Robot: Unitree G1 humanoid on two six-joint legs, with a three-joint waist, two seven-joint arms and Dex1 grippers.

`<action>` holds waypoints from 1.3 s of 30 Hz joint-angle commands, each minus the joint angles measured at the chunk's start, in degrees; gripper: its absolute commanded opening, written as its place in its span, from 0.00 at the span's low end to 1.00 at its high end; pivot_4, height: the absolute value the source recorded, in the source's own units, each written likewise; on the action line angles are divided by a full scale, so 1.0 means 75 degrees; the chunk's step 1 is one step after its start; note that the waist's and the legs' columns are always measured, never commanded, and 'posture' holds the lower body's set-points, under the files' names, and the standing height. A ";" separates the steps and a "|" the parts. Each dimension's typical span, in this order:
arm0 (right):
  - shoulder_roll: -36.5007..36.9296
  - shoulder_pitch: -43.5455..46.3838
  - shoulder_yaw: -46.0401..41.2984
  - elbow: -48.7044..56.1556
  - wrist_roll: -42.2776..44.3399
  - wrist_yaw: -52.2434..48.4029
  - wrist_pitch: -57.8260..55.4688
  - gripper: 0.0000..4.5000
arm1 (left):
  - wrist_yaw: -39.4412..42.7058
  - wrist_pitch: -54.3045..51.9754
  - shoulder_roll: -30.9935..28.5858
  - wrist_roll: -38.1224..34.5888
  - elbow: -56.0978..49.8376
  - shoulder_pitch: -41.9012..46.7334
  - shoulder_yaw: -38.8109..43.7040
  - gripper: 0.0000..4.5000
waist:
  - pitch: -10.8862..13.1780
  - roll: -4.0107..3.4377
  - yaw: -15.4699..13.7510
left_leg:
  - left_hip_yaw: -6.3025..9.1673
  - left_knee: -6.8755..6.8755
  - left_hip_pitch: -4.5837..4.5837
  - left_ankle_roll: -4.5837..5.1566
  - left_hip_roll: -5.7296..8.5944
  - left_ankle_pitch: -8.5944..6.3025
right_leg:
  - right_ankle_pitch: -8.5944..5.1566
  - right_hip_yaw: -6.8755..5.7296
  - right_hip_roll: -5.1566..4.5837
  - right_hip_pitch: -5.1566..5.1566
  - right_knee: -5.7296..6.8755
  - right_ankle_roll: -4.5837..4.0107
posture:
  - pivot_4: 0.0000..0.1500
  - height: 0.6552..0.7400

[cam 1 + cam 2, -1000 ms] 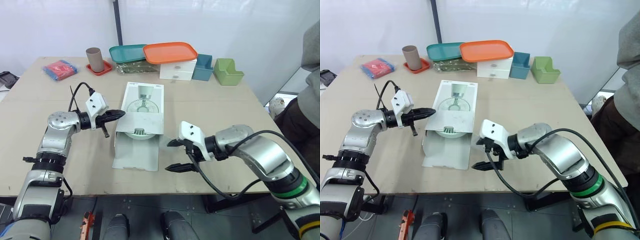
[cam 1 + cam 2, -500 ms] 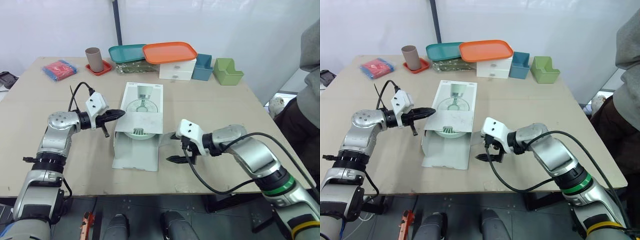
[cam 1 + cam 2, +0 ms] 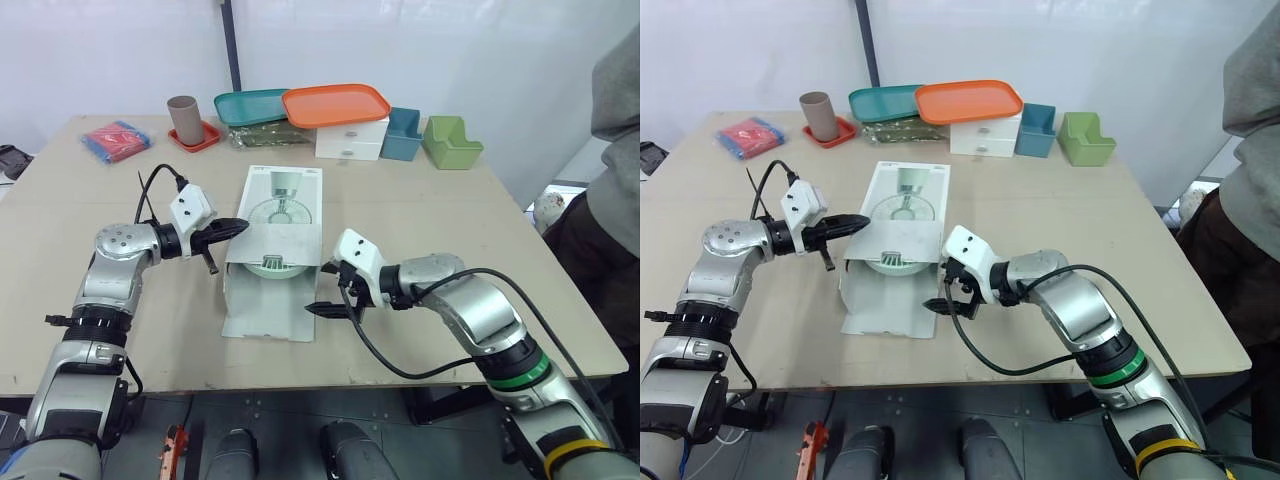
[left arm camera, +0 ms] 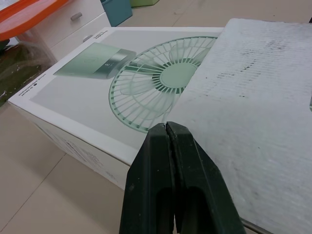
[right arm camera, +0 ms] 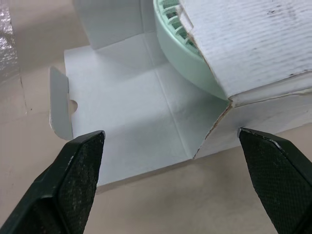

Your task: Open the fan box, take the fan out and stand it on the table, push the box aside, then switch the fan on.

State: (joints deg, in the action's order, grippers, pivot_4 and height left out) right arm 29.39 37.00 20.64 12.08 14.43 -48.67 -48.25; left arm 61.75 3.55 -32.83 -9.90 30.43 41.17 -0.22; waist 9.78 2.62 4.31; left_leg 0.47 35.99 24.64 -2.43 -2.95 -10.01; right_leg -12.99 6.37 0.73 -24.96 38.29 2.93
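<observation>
Fan box (image 3: 283, 200) lies flat in the middle of the table (image 3: 430, 215). Its long axis runs away from the robot and its open end points back toward the robot. The top flap (image 3: 283, 243) stands slightly raised, and the bottom flap (image 3: 268, 310) is spread on the table. The pale green fan (image 3: 268, 265) sits inside the opening, partly showing. The box top carries a printed picture of a fan; the writing on its side is too small to read. The left gripper (image 3: 238, 226), fingers pressed together, touches the box's left edge by the top flap. The right gripper (image 3: 327, 290) is spread wide at the opening's right corner, holding nothing.
</observation>
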 commanded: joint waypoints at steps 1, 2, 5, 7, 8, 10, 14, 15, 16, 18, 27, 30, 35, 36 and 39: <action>-0.0182 0.0286 -0.0298 0.0170 0.0116 0.0085 0.0101 1.00 | 0.0008 0.0084 0.0013 0.0126 0.0004 -0.0060 -0.0114 0.02 | 0.0000 0.0000 0.0004 | 0.0000 0.0000 0.0000 0.0001 0.0000 0.0000 | 0.0001 0.0000 0.0001 0.0000 0.0000 0.0000 | 1.00 1.00; -0.0204 0.0282 -0.0287 0.0152 0.0105 0.0068 0.0150 1.00 | 0.0015 0.0099 0.0008 0.0138 -0.0007 -0.0090 -0.0116 0.02 | 0.0000 0.0000 0.0004 | 0.0000 0.0000 0.0000 0.0001 0.0000 0.0001 | 0.0001 0.0000 0.0001 0.0000 0.0001 0.0000 | 1.00 1.00; -0.0239 0.0300 -0.0225 0.0104 0.0062 0.0035 0.0232 1.00 | 0.0059 0.0121 -0.0019 0.0167 -0.0019 -0.0137 -0.0127 0.02 | 0.0000 0.0000 0.0008 | 0.0000 0.0000 0.0000 0.0001 0.0000 0.0001 | 0.0001 0.0000 0.0001 -0.0001 0.0001 0.0000 | 1.00 1.00; -0.0232 0.0296 -0.0227 0.0085 0.0056 0.0004 0.0265 1.00 | 0.0053 0.0128 -0.0028 0.0180 0.0011 -0.0106 -0.0117 0.02 | 0.0000 0.0000 0.0009 | 0.0000 -0.0001 -0.0001 0.0001 -0.0001 0.0001 | 0.0001 0.0000 0.0001 -0.0001 0.0001 0.0000 | 1.00 1.00; -0.0215 0.0286 -0.0230 0.0077 0.0050 -0.0012 0.0277 1.00 | 0.0049 0.0125 -0.0027 0.0179 0.0020 -0.0093 -0.0108 0.02 | 0.0000 0.0000 0.0010 | 0.0000 -0.0001 -0.0001 0.0001 -0.0001 0.0001 | 0.0001 0.0000 0.0001 -0.0001 0.0001 0.0000 | 1.00 1.00; -0.0120 0.0211 -0.0252 0.0072 0.0037 -0.0062 0.0298 1.00 | 0.0032 0.0136 -0.0022 0.0191 0.0013 -0.0099 -0.0102 0.02 | 0.0000 0.0000 0.0010 | 0.0000 -0.0001 -0.0001 0.0001 -0.0001 0.0001 | 0.0001 0.0000 0.0001 -0.0001 0.0001 0.0000 | 1.00 1.00; 0.0470 -0.0078 -0.0428 0.0252 0.0115 -0.0410 0.0336 1.00 | 0.0076 0.0177 -0.0037 0.0208 -0.0005 -0.0135 -0.0125 0.02 | 0.0000 0.0000 0.0000 | 0.0000 -0.0001 0.0001 0.0002 0.0000 0.0001 | 0.0000 0.0000 0.0000 -0.0001 0.0001 0.0001 | 1.00 1.00; 0.0580 -0.0114 -0.0509 0.0313 0.0199 -0.0505 0.0347 1.00 | 0.0080 0.0175 -0.0038 0.0203 0.0003 -0.0134 -0.0123 0.02 | 0.0000 0.0000 -0.0001 | -0.0001 -0.0001 0.0002 0.0001 0.0001 0.0001 | -0.0003 0.0000 -0.0001 0.0001 0.0000 0.0003 | 1.00 1.00; 0.0659 -0.0153 -0.0616 0.0402 0.0325 -0.0602 0.0344 1.00 | 0.0080 0.0187 -0.0042 0.0208 0.0004 -0.0150 -0.0127 0.02 | 0.0000 0.0000 -0.0001 | -0.0001 -0.0001 0.0002 0.0001 0.0002 0.0001 | -0.0004 0.0001 -0.0002 0.0001 0.0000 0.0004 | 1.00 1.00; 0.0763 -0.0205 -0.0820 0.0605 0.0609 -0.0801 0.0344 1.00 | 0.0092 0.0205 -0.0044 0.0208 0.0015 -0.0167 -0.0131 0.02 | 0.0000 0.0000 -0.0002 | 0.0000 -0.0003 0.0002 0.0001 0.0002 0.0001 | -0.0005 0.0001 -0.0002 0.0001 0.0000 0.0004 | 1.00 1.00; 0.0107 0.0126 -0.1976 0.0878 0.2103 -0.0658 -0.0275 1.00 | 0.0106 0.0268 -0.0086 0.0248 0.0060 -0.0198 -0.0145 0.02 | 0.0000 0.0000 0.0007 | 0.0000 -0.0003 -0.0006 0.0002 0.0000 0.0001 | -0.0001 0.0001 0.0001 0.0008 0.0001 0.0001 | 1.00 1.00; -0.0475 0.0565 -0.2377 0.0536 0.2419 0.0005 -0.0637 1.00 | 0.0098 0.0251 -0.0093 0.0228 0.0016 -0.0235 -0.0135 0.02 | 0.0000 -0.0001 0.0007 | 0.0001 -0.0004 -0.0006 0.0002 -0.0001 0.0001 | -0.0001 0.0001 0.0002 0.0005 0.0002 0.0001 | 1.00 1.00; -0.0971 0.1167 -0.1985 -0.0510 0.1619 0.1112 -0.0629 1.00 | 0.0084 0.0220 -0.0118 0.0226 -0.0030 -0.0280 -0.0130 0.02 | -0.0002 -0.0003 0.0008 | 0.0002 -0.0004 -0.0010 0.0003 -0.0002 0.0002 | 0.0000 -0.0001 0.0002 0.0009 0.0004 -0.0002 | 1.00 1.00; -0.1050 0.1261 -0.1878 -0.0739 0.1429 0.1294 -0.0575 1.00 | 0.0084 0.0218 -0.0122 0.0226 -0.0037 -0.0283 -0.0128 0.02 | -0.0002 -0.0003 0.0008 | 0.0001 -0.0004 -0.0009 0.0003 -0.0002 0.0002 | -0.0001 -0.0001 0.0001 0.0009 0.0003 -0.0002 | 1.00 1.00; -0.1338 0.1527 -0.1372 -0.1343 0.0858 0.1603 -0.0250 1.00 | 0.0058 0.0127 -0.0186 0.0185 -0.0195 -0.0344 -0.0068 0.02 | -0.0002 -0.0004 0.0015 | -0.0003 -0.0005 -0.0007 0.0004 -0.0001 0.0002 | -0.0001 0.0001 0.0000 0.0005 0.0003 -0.0002 | 1.00 1.00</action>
State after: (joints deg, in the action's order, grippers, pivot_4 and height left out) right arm 19.91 46.43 8.99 2.18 22.74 -37.58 -52.35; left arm 61.77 5.69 -33.14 -9.06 29.38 39.87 -0.22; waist 9.77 2.59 4.42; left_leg 0.45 35.93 24.59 -2.41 -2.96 -10.00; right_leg -13.00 6.38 0.74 -24.94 38.32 2.91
